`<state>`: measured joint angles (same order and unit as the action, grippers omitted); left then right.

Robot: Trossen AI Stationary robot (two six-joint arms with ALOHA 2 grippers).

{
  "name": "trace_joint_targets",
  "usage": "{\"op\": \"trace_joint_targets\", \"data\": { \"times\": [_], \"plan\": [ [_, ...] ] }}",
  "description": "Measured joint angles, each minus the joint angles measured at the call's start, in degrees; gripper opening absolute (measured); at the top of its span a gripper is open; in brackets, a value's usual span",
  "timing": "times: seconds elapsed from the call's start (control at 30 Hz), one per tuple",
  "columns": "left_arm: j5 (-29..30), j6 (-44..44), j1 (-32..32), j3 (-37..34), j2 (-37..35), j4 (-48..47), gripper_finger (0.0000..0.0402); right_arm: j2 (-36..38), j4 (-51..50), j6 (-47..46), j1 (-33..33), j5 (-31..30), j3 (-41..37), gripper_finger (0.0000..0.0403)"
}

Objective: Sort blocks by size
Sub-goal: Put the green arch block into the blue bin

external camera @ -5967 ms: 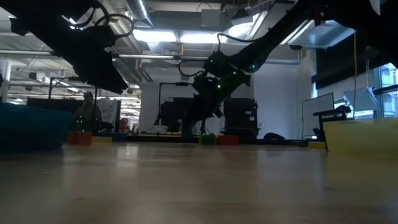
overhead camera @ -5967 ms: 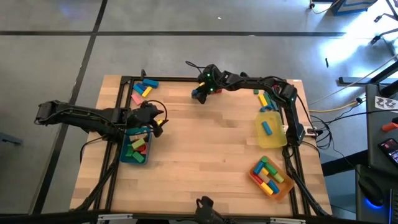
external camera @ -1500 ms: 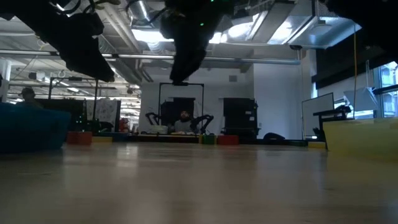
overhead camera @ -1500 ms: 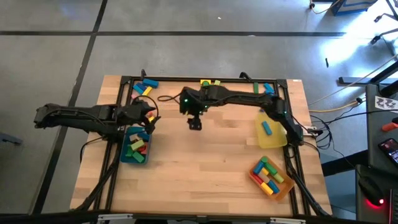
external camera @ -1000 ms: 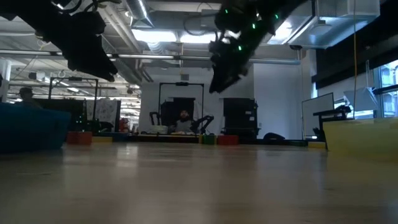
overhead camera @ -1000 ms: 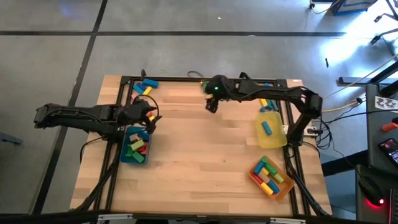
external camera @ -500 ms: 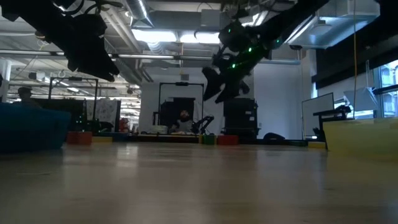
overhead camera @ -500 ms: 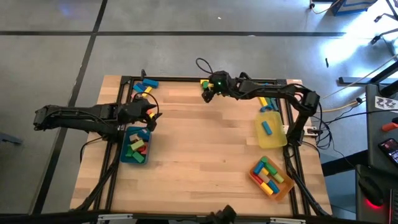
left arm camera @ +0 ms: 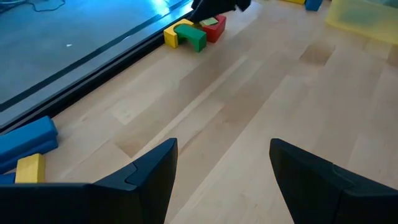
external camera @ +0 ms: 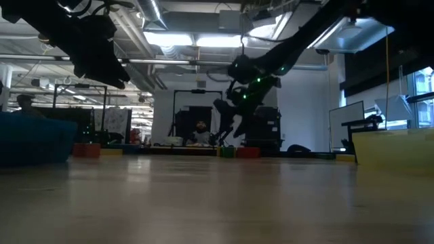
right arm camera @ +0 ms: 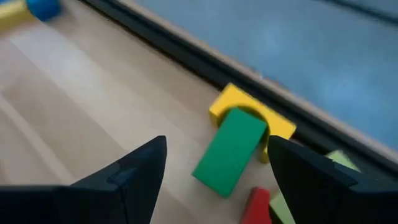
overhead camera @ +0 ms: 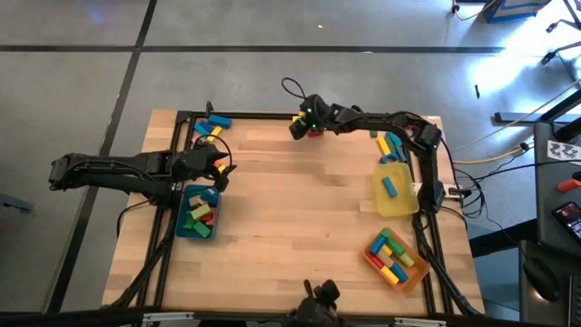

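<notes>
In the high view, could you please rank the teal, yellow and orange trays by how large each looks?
1. Yellow tray, largest.
2. Orange tray and teal tray: they look alike, and the left arm covers part of the teal one, so I would not rank them.

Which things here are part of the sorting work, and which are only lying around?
Part of the work:
- green block in front of the open right tool
- yellow arch block
- red block
- teal tray, yellow tray, orange tray

Only lying around:
- cables beside the table
</notes>
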<state>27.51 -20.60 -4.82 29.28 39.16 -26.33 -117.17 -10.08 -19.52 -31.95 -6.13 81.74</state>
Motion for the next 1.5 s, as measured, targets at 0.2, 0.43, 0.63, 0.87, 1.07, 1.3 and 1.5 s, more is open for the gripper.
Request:
{"op": "trace_joint_targets", "data": {
  "times": [0.2,0.43,0.63,0.87,1.07,1.3,1.5],
  "plan": [
    [0.0,0.1,0.0,0.0,0.0,0.0,0.0239,-3.9,-2.0,-1.4,-1.7,4.4,2.6,0.028],
    [0.0,0.2,0.0,0.0,0.0,0.0,0.0239,-4.6,-2.2,-1.7,-2.3,5.8,3.1,0.028],
    [0.0,0.2,0.0,0.0,0.0,0.0,0.0239,-4.5,-2.8,-1.0,-2.3,9.4,3.1,0.028],
    [0.0,0.3,0.0,0.0,0.0,0.0,0.0239,-4.8,-6.4,0.3,-1.3,10.8,2.8,0.028],
    [0.0,1.5,0.0,0.0,0.0,0.0,0.0239,-4.7,-6.5,0.4,-0.9,8.5,2.9,0.028],
    [0.0,1.3,0.0,0.0,0.0,0.0,0.0239,-5.2,-6.8,0.5,-0.7,8.7,3.0,0.028],
    [0.0,1.3,0.0,0.0,0.0,0.0,0.0239,-5.3,-6.8,0.4,-0.7,9.8,2.9,0.0279]
  ]
}}
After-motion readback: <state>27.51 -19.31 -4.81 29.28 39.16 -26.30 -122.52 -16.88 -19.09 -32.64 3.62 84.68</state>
